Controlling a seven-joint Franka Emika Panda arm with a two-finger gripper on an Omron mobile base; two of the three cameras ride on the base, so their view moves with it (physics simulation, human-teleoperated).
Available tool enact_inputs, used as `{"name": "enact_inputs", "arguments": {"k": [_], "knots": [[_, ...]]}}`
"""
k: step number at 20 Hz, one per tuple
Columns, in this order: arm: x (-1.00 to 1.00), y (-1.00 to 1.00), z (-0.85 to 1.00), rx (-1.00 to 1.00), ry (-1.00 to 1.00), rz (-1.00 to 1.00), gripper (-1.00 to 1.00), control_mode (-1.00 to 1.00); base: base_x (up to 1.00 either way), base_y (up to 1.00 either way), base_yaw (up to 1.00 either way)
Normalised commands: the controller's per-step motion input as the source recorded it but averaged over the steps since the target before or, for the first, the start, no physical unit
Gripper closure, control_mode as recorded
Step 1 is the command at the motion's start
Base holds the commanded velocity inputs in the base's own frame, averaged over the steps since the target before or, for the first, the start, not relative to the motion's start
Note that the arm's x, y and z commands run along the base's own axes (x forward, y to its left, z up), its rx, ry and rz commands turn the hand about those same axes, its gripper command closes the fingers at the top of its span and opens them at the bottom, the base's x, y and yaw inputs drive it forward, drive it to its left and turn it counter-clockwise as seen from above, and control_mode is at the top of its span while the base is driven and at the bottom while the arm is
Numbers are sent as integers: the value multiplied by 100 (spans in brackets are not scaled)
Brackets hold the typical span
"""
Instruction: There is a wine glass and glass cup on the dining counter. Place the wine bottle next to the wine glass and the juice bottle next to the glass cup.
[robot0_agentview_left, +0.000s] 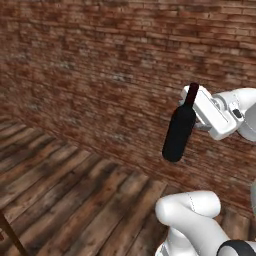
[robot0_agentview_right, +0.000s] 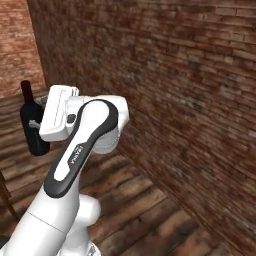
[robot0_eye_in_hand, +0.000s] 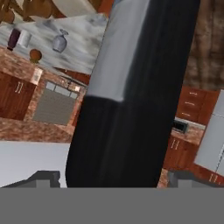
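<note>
While I carry the wine bottle (robot0_agentview_left: 179, 132) past a brick wall (robot0_agentview_left: 90, 70), the end effector (robot0_agentview_left: 196, 106) is clamped on its upper body, below the neck, and the body hangs tilted, clear of the wood floor (robot0_agentview_left: 75, 195). Glossy glass like this is slick, rigid and breakable, and I judge it fairly heavy low down — held by the upper body it may swing, so I'd drive gently and set it down upright. A grip on the neck would steady it less, and the body fits between these fingers.

Through the hand camera the bottle fills the middle, and far off on the marble counter (robot0_eye_in_hand: 83, 37) I count one wine glass (robot0_eye_in_hand: 59, 42), one pale cup (robot0_eye_in_hand: 24, 38) and one maroon juice bottle (robot0_eye_in_hand: 13, 38) — cup and juice bottle stand just beside each other, the wine glass near them.
</note>
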Motion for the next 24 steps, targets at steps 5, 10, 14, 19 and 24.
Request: {"name": "enact_inputs", "arguments": {"k": [5,10,14,19,24], "knots": [[0,0,0,0,0,0,100,100,100,0,42],[0,0,0,0,0,0,100,100,100,-4,29],[0,0,0,0,0,0,100,100,100,-8,27],[0,0,0,0,0,0,100,100,100,-3,28],[0,0,0,0,0,0,100,100,83,9,39]]}}
